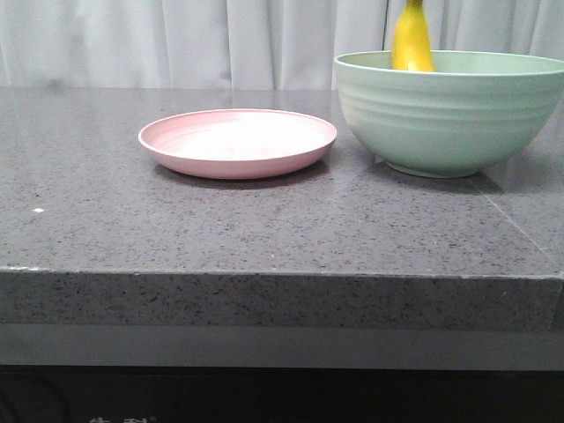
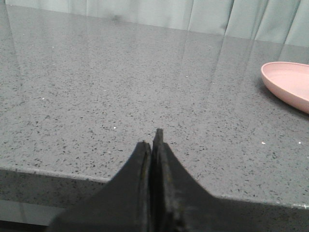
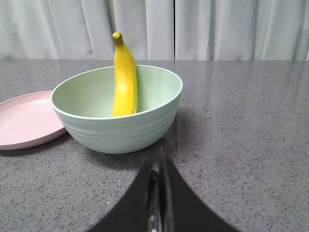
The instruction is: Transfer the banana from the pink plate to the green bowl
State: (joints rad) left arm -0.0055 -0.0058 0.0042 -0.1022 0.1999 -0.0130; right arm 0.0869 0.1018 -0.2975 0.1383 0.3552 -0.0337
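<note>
The yellow banana [image 1: 412, 40] [image 3: 125, 77] stands almost upright inside the mint-green bowl [image 1: 451, 110] [image 3: 118, 125], leaning on its far wall with the stem end poking above the rim. The pink plate [image 1: 238, 141] [image 3: 24, 121] [image 2: 288, 84] lies bare just left of the bowl. My right gripper [image 3: 157, 157] is shut with nothing in it, a short way back from the bowl over the counter. My left gripper [image 2: 151, 140] is shut and empty too, near the counter's front edge, well left of the plate. Neither gripper shows in the front view.
The grey speckled stone counter [image 1: 264, 229] carries the plate and bowl and drops off at its front edge. White curtains [image 1: 176, 40] hang behind it. A seam runs across the counter to the right of the bowl.
</note>
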